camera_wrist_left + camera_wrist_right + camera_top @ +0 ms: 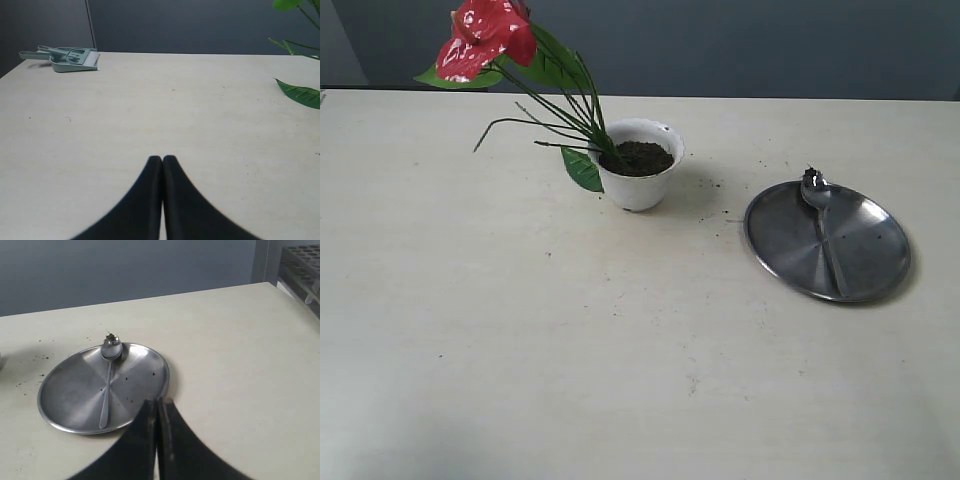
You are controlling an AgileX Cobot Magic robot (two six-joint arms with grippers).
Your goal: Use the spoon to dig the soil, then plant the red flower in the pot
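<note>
Left pincer (162, 159) closed, red flower (485, 38) cropped

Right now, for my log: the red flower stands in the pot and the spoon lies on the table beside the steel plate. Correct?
No. The spoon lies on the steel plate, not beside it, as the exterior view shows. The red flower stands in the pot.

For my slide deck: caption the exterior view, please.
Red flower planted in soil inside the white pot; spoon on the steel plate.
</note>
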